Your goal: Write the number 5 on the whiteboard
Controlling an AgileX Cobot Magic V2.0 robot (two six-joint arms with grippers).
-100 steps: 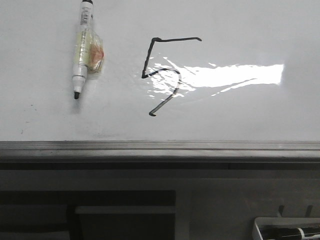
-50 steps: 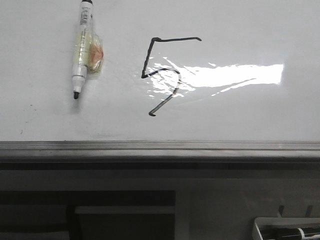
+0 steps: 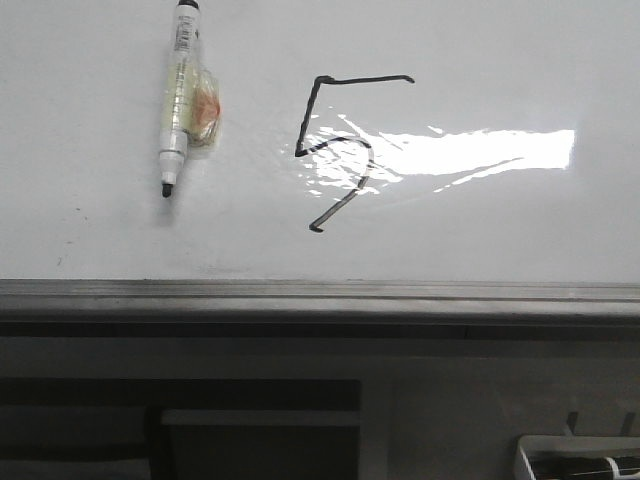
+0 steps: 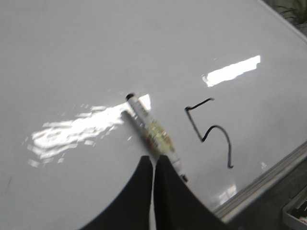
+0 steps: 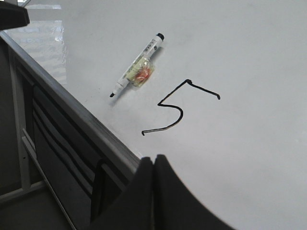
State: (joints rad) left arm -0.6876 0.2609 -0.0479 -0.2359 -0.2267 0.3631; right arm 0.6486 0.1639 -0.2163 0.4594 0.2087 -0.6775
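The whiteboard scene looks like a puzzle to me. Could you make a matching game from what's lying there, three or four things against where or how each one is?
Things:
1. number 5
2. marker pen
3. grey edge rail
4. right gripper

States:
A. shut, holding nothing
B. runs along the whiteboard's near edge
C. lies flat, uncapped, to the left of the digit
D. black strokes partly crossed by glare

Pairs: 1-D, 2-C, 3-B, 4-A

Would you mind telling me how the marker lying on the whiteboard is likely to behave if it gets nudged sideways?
The marker looks like a stiff round barrel, so it would probably roll on the glossy whiteboard. The tape-like lump on one side may stop the roll early. It looks slim, probably light, so a small push should shift it.
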